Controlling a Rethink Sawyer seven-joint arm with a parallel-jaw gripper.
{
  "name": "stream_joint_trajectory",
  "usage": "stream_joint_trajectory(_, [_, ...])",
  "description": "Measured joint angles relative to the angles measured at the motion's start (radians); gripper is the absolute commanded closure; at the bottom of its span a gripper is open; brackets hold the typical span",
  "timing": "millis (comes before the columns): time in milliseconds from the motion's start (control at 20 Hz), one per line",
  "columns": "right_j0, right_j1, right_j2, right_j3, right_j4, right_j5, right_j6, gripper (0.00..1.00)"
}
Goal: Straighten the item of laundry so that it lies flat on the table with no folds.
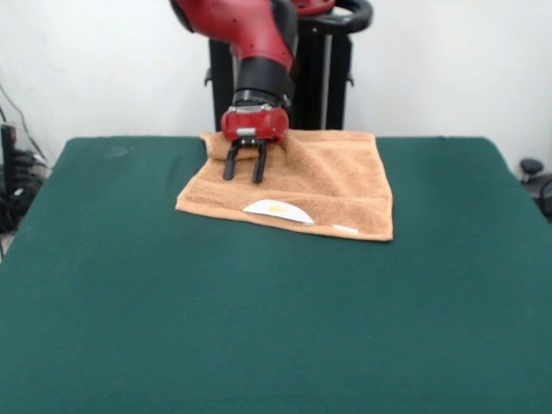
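while towel (319, 185) lies on table (259, 328) | gripper (245, 175) fingers parted above it

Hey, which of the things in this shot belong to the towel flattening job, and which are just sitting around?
Part of the job: the towel, the green table, the end effector with its two fingers apart over the towel.

Just there: dark gear and a black object beside the table's edges.

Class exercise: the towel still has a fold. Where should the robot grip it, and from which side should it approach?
Probably the rolled-over fold at the towel's far left corner, just by the hand. Come from above: the cloth bunches up there, while the rest lies flatter, though creased, on the table.
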Motion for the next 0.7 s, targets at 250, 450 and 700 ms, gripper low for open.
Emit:
stream_joint_trajectory(250, [0.006,0.0,-0.012,-0.009,-0.017,0.011,0.0,0.0])
stream_joint_trajectory(450, [0.013,-0.002,-0.024,-0.019,-0.036,0.027,0.0,0.0])
stream_joint_trajectory(700, [0.022,-0.017,-0.04,-0.035,-0.074,0.074,0.0,0.0])
